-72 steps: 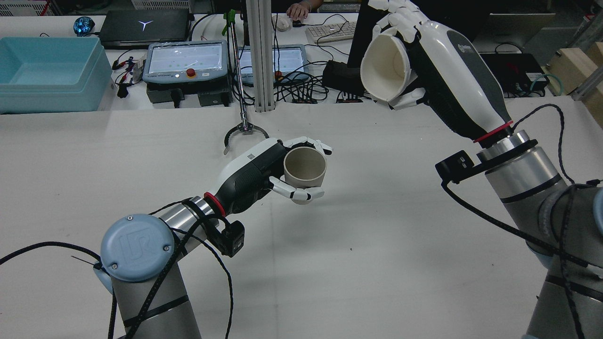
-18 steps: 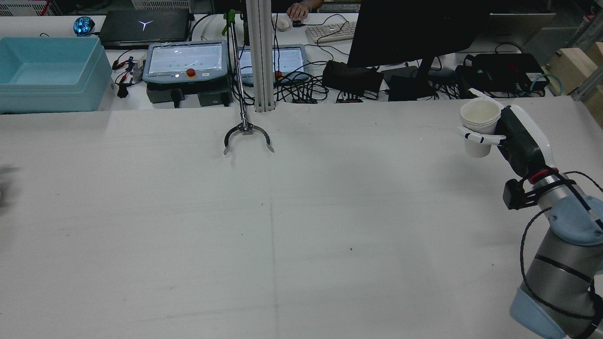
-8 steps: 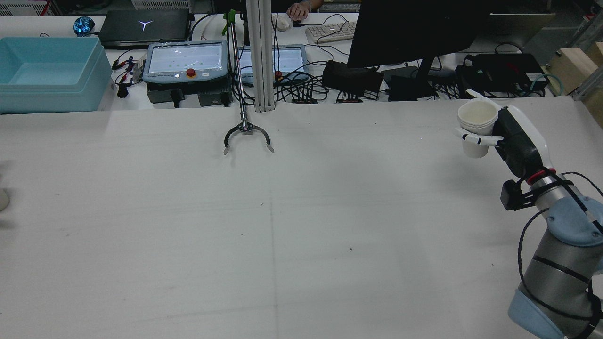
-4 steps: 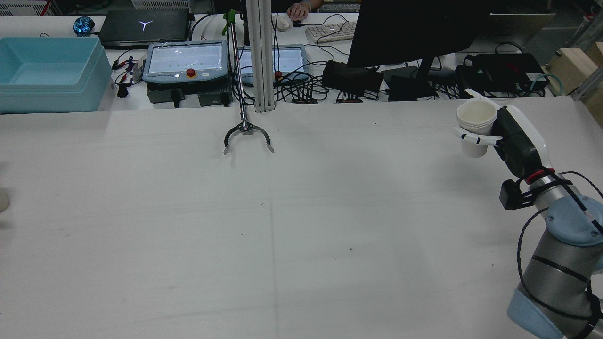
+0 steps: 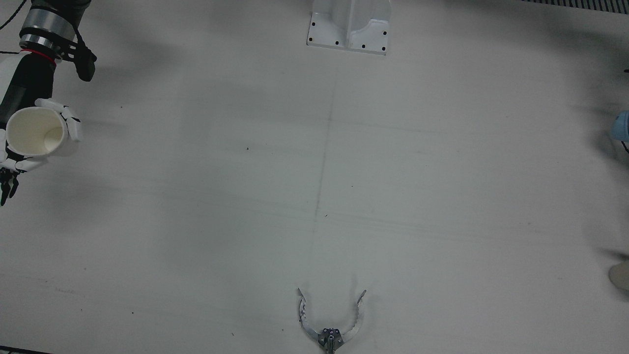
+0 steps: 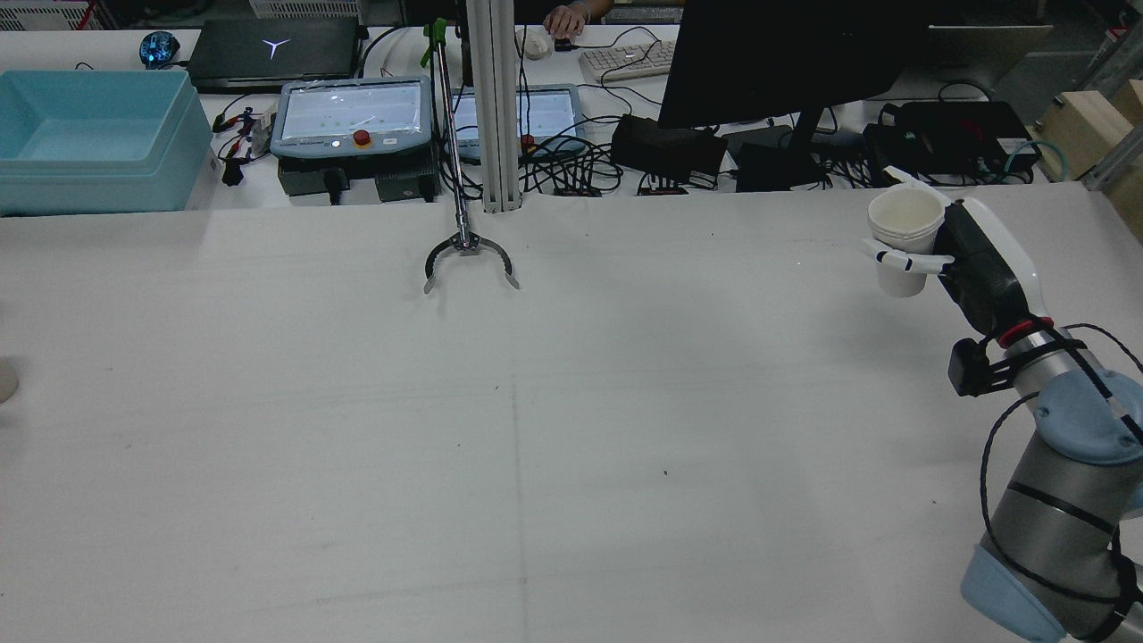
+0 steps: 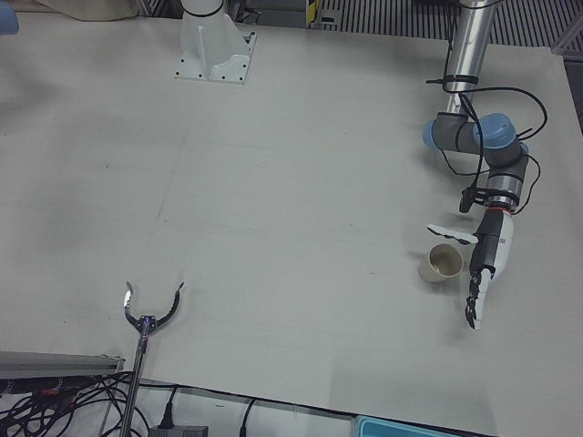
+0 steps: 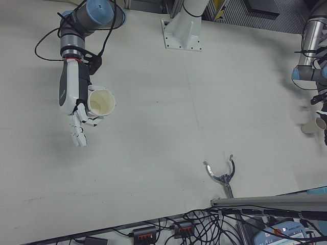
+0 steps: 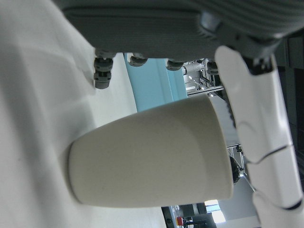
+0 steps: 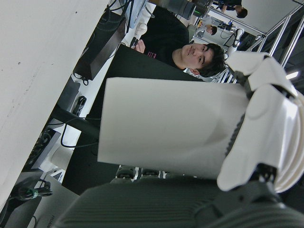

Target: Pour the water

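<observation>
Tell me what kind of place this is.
Most likely a robotics lab teleoperation station: two grey-and-blue robot arms bolted beside a wide white table, blue-framed teach pendants with a red stop button, and a cable-strewn desk with a black monitor.

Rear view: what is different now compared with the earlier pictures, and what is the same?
The right hand carried the white cup from high above the middle, tipped, to the right edge and holds it upright. The left hand took the beige cup to the left edge; it stands on the table, apparently released. The grabber tool has not moved.
</observation>
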Controlling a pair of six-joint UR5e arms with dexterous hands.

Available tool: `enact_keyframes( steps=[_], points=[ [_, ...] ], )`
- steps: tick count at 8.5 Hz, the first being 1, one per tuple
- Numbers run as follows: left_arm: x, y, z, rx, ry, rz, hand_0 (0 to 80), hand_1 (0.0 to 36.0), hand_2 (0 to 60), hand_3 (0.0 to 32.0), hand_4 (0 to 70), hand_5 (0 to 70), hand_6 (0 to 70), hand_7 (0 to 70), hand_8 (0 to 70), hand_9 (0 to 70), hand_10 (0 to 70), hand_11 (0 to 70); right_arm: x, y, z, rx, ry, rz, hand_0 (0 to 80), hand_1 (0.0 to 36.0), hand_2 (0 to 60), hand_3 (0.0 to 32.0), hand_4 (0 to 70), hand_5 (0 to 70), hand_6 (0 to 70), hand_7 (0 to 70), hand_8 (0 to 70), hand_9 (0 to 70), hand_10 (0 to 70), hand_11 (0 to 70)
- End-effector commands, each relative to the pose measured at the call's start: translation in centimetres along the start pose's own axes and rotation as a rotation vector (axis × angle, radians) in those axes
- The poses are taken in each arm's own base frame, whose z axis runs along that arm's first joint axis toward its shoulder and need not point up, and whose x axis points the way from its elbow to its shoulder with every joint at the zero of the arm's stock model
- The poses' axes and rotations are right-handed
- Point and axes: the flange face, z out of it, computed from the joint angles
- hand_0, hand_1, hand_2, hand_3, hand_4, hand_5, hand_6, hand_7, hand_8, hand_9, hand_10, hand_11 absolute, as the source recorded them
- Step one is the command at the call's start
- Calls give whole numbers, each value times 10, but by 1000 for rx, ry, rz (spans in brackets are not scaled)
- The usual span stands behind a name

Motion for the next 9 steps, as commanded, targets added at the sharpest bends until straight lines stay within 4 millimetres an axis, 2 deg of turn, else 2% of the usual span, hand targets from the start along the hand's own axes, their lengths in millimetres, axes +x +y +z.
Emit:
enact_keyframes(
  steps=[1, 2, 3, 4, 5, 6, 7, 8, 9],
  points=[
    [18, 46, 27, -39, 31, 0, 545, 139, 0, 198, 67, 0, 0, 16, 0, 0, 27, 60, 13, -18, 7, 62, -64, -35, 468, 178, 305, 0, 146, 560, 58, 126, 53, 105, 61, 101],
    [27, 52, 29, -42, 45, 2, 546, 139, 0, 224, 63, 1, 0, 19, 0, 0, 26, 59, 28, -25, 13, 81, -84, -47, 469, 170, 281, 0, 136, 541, 58, 127, 59, 113, 65, 107],
    [32, 49, 26, -36, 53, 8, 550, 143, 0, 226, 63, 5, 0, 21, 0, 0, 26, 60, 49, -29, 20, 70, -75, -44, 470, 170, 272, 0, 129, 521, 58, 126, 69, 127, 75, 122],
    [41, 36, 8, -17, 63, 17, 553, 148, 0, 230, 60, 10, 0, 20, 0, 0, 24, 58, 78, -36, 13, 67, -51, -56, 467, 167, 275, 0, 120, 495, 51, 115, 70, 129, 80, 129],
    [54, 36, 5, -21, 88, 18, 553, 146, 0, 232, 60, 8, 0, 18, 0, 0, 23, 55, 105, -48, 1, 73, -51, -67, 466, 167, 276, 0, 121, 493, 51, 116, 72, 132, 83, 134],
    [61, 41, -5, -28, 91, 17, 550, 141, 0, 222, 64, 9, 0, 19, 0, 0, 24, 57, 120, -45, -10, 75, -68, -66, 468, 164, 269, 0, 123, 488, 52, 115, 80, 142, 92, 147],
    [61, 43, -8, -34, 84, 23, 551, 140, 0, 216, 66, 14, 0, 21, 0, 0, 24, 56, 128, -42, -17, 75, -72, -67, 474, 169, 256, 0, 113, 465, 50, 107, 90, 156, 107, 170],
    [61, 44, -8, -36, 82, 23, 551, 144, 0, 212, 67, 22, 0, 24, 0, 0, 25, 58, 125, -38, -16, 72, -79, -57, 476, 170, 248, 0, 104, 435, 47, 100, 99, 167, 122, 192],
    [66, 47, -13, -37, 88, 23, 555, 145, 0, 208, 68, 27, 0, 24, 0, 0, 25, 58, 94, -19, -9, 50, -127, 7, 475, 172, 254, 0, 95, 418, 42, 94, 99, 165, 122, 192]
  ],
)
